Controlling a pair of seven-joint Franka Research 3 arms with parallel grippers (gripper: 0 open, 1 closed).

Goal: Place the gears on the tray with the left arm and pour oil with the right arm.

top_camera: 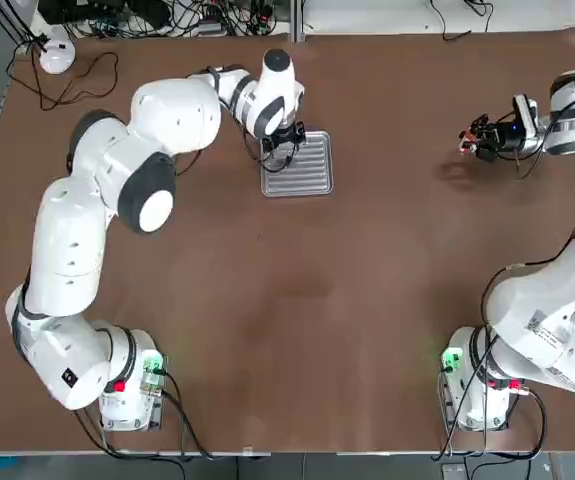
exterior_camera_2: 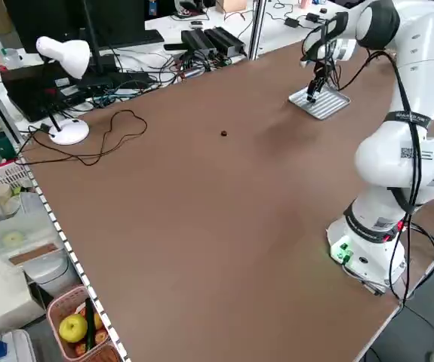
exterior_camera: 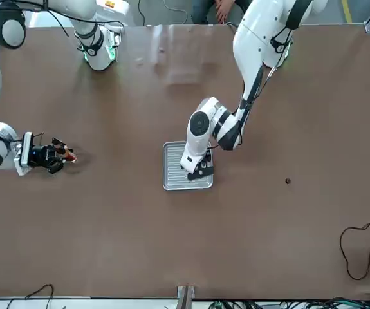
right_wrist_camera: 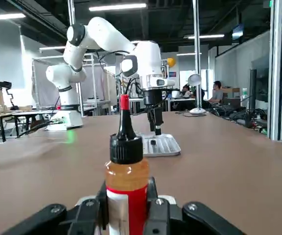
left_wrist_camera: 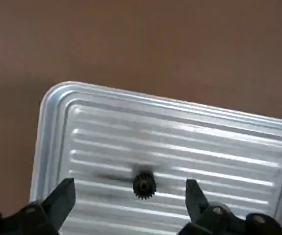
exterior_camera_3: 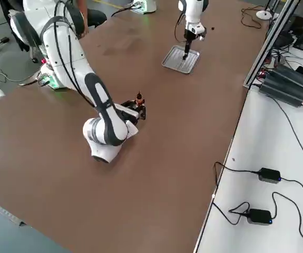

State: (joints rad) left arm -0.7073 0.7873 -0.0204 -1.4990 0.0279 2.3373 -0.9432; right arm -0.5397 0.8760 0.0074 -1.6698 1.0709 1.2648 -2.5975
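The silvery ribbed tray [top_camera: 312, 175] lies at the table's far middle. My left gripper [top_camera: 285, 145] hangs open just above its left part. In the left wrist view one small dark gear [left_wrist_camera: 143, 185] rests on the tray [left_wrist_camera: 180, 132], loose between the spread fingers. A second gear [exterior_camera: 287, 181] lies alone on the bare table to the robot's left of the tray, also seen from the left side [exterior_camera_2: 224, 134]. At the table's far right, my right gripper [top_camera: 479, 140] is shut on the oil bottle [right_wrist_camera: 127, 176], which stands upright with its red tip up.
A white desk lamp [top_camera: 55, 55] and its black cable [top_camera: 77, 90] sit at the far left corner. More cables and power boxes line the back edge. Brown tabletop stretches between the tray and the right gripper. A person's hand [exterior_camera: 222, 8] shows beyond the table's near edge.
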